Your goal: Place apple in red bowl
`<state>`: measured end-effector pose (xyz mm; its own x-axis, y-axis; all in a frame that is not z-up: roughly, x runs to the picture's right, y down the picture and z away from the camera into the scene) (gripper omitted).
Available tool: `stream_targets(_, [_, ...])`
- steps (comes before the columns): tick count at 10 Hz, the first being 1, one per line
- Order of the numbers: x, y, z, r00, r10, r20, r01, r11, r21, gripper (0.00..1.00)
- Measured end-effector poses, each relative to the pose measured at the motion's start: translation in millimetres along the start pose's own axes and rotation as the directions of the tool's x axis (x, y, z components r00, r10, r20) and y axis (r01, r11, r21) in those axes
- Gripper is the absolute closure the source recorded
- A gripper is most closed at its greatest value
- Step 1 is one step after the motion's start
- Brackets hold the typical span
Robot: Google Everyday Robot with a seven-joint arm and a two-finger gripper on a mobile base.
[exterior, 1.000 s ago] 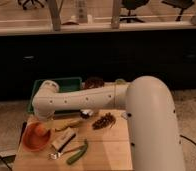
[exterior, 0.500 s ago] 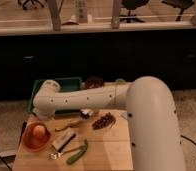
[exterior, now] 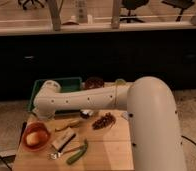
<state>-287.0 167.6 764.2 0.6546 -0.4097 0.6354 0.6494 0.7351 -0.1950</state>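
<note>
One item count: one fruit sitting in the bowl, so the goal state is looking met.
Front edge: long green pod lying at the near edge of the light wooden table, with a small metallic piece just beside its left end.
Apple: small round pale yellow-tan apple resting inside the bowl, below the rim line.
Bowl: small shiny orange-red bowl sitting upright at the table's left side, well apart from the pod.
Mid-table: pale flat block just right of the bowl; yellowish strip behind it; dark reddish grape cluster further right.
Gripper: robot gripper hanging just above and behind the bowl at the end of the white arm; I am not reading its grip state from this angle, and it is touching nothing I can make out.
Far side: green rectangular tray and dark brown round dish sitting behind the arm.
Progress: placement judged done; what is remaining is pulling the arm clear without clipping the bowl rim.
</note>
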Motion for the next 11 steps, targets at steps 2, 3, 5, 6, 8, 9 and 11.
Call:
stream_targets(2, [-1.4,-0.6,0.1,1.000,-0.011,0.000,0.011,1.000,0.009,0.20])
stream_targets(3, [-1.8,-0.5,0.3,1.000,-0.017,0.000,0.017,1.000,0.011,0.20])
stream_targets(5, [-3.0,-1.0,0.4,1.000,-0.025,0.001,0.025,1.000,0.015,0.20])
stream_targets(6, [-2.8,-1.0,0.4,1.000,-0.025,0.001,0.025,1.000,0.015,0.20])
stream_targets(8, [-2.9,-1.0,0.4,1.000,-0.025,0.001,0.025,1.000,0.015,0.20])
stream_targets(9, [-2.9,-1.0,0.4,1.000,-0.025,0.001,0.025,1.000,0.015,0.20])
stream_targets(11, [-2.8,-1.0,0.5,1.000,-0.025,0.001,0.025,1.000,0.015,0.20])
